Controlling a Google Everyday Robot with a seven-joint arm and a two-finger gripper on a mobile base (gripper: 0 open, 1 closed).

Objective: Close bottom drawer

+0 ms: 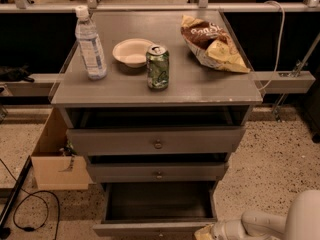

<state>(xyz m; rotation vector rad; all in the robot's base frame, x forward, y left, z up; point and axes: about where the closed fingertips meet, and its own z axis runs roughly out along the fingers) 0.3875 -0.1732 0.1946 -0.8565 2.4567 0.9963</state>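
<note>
The bottom drawer (157, 204) was seen pulled far out, low in the middle, under two other drawers. It was judged to be stiff wood, light, and easy to slide. No hold was needed, as its flat front could be pushed. The gripper (204, 232) was seen by the front's right end. It was just starting to open, but what it held could not be told.

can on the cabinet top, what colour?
The can is green, camera view. The gripper is at the bottom drawer front, lower right.
</note>
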